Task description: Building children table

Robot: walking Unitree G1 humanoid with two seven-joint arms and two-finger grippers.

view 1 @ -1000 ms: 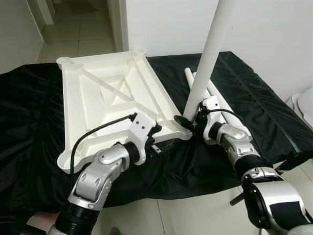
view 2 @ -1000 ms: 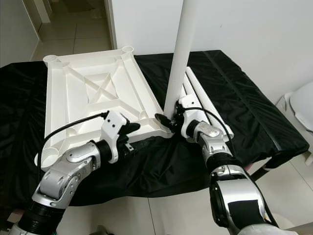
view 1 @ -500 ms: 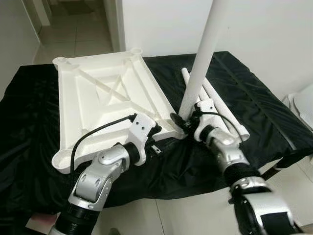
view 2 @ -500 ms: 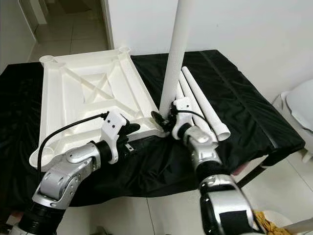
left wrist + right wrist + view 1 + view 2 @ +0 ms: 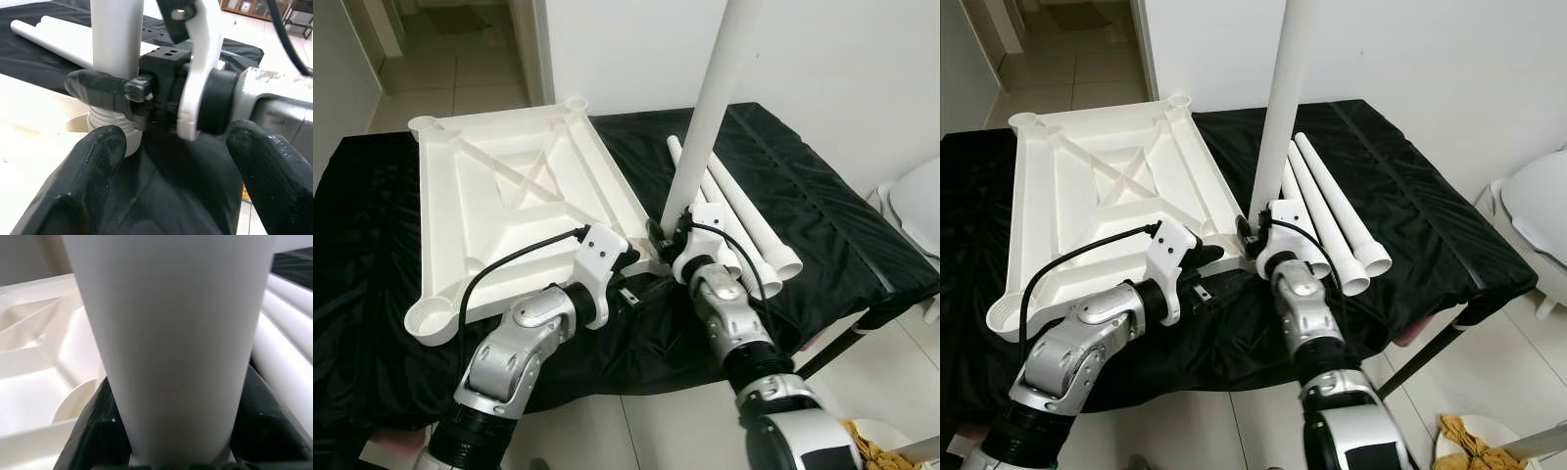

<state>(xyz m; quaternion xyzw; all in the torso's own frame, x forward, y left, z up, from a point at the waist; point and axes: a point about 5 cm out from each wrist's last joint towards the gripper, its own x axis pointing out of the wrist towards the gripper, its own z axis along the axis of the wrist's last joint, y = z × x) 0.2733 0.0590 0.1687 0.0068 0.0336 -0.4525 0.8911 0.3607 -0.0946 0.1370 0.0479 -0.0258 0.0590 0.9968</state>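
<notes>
The white tabletop (image 5: 509,186) lies upside down on the black cloth, ribs and corner sockets facing up. A long white leg (image 5: 705,108) stands upright with its threaded end (image 5: 115,132) at the front right corner socket. My right gripper (image 5: 664,232) is shut on this leg just above its base; in the right wrist view the leg (image 5: 171,342) sits between the black fingers (image 5: 93,431). My left gripper (image 5: 634,286) hovers low at the same corner, open, its fingers (image 5: 93,166) spread wide over the cloth and facing the leg.
Three loose white legs (image 5: 744,211) lie side by side on the cloth right of the upright leg. The black-covered table (image 5: 842,186) ends close in front of me. A white rounded object (image 5: 915,211) stands at far right. Yellow cloth (image 5: 1464,431) lies on the floor.
The camera has shifted, so the scene sits further left. My right forearm now reaches the leg from below instead of from the right. The grip on the leg is unchanged.
</notes>
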